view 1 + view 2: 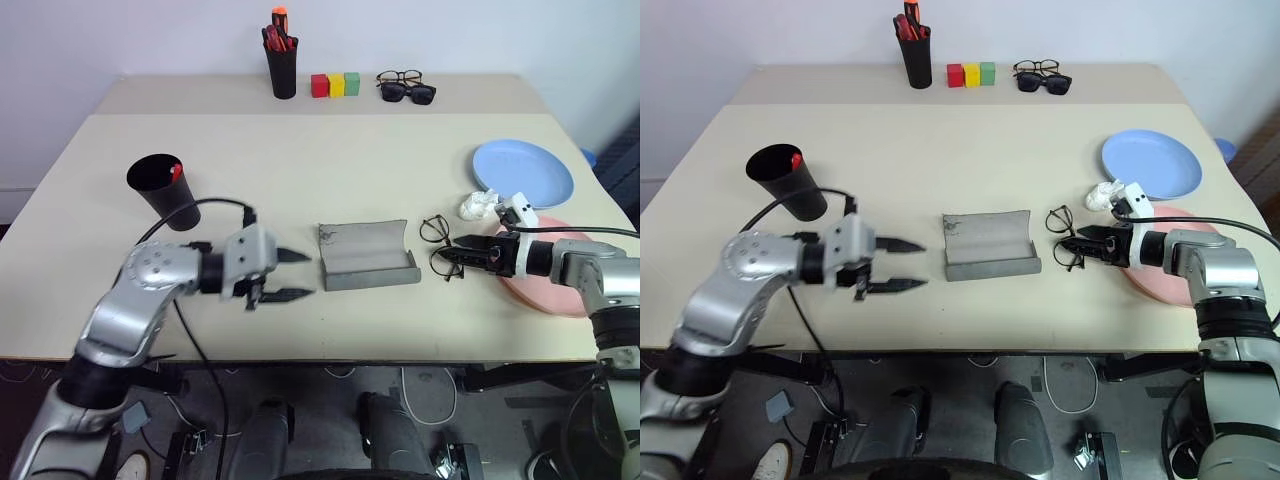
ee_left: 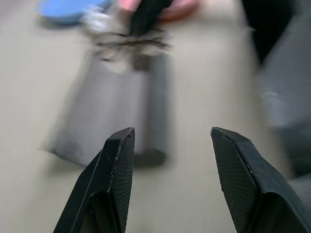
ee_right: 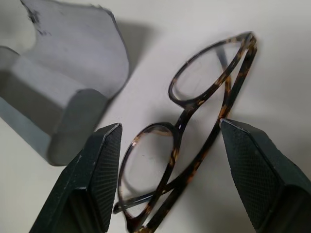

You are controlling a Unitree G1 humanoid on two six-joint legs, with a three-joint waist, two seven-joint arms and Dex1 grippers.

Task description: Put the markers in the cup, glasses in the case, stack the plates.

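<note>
The glasses (image 3: 194, 126) lie folded on the table (image 1: 300, 170) just at the 3 o'clock end of the open case (image 1: 365, 257), with the right end effector (image 3: 167, 170) spread wide on either side of the frame and holding nothing yet. They look light and fragile: a thin tortoise-patterned rim, round clear lenses, slim temples that would bend or skid on the smooth tabletop. The bridge or the stacked temples seem the safest place to pinch, gently, keeping off the lenses. The case is a grey, felt-like trough with a curved lid standing open, soft-faced but stiff enough to keep its shape. The left end effector (image 1: 290, 275) hangs about half open and empty at the case's 9 o'clock end. The black tapered cup (image 1: 165, 190) stands at 10 o'clock; the blue plate (image 1: 525, 170) and pink plate (image 1: 555, 290) sit at 3 o'clock, smooth and rigid.
</note>
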